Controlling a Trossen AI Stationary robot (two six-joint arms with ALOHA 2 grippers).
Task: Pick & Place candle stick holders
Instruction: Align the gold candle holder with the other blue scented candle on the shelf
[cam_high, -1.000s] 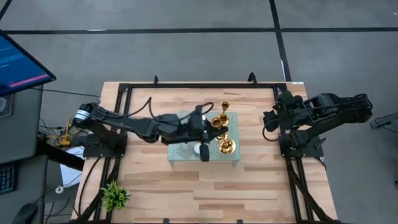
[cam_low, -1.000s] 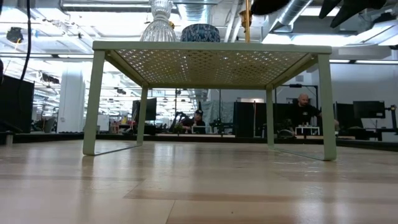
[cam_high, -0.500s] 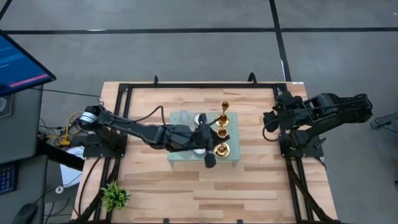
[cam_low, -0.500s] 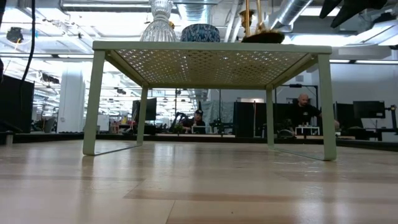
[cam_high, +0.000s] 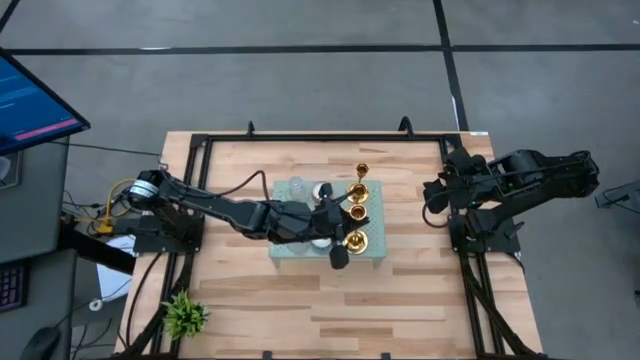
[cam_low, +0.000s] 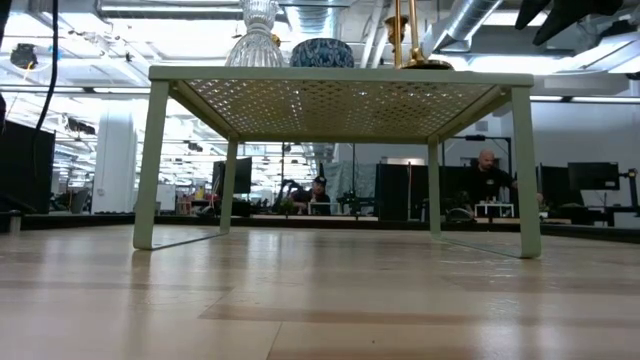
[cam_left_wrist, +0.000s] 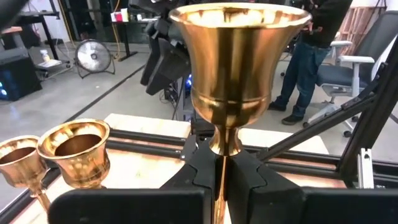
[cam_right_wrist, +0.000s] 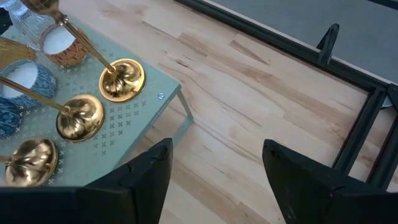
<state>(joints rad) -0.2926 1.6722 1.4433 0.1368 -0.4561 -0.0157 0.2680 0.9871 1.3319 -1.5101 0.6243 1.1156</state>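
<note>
The left gripper (cam_left_wrist: 221, 177) pinches the shiny gold metal candlestick's (cam_left_wrist: 234, 68) thin stem above the pale green perforated stand (cam_high: 376, 250).

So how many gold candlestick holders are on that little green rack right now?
3, in a row along the green rack's right side: one at the far end, one mid-row, one nearest, held by the left gripper.

Gold candlestick base (cam_low: 425, 63) atop pale green perforated stand (cam_low: 340, 76)
</note>
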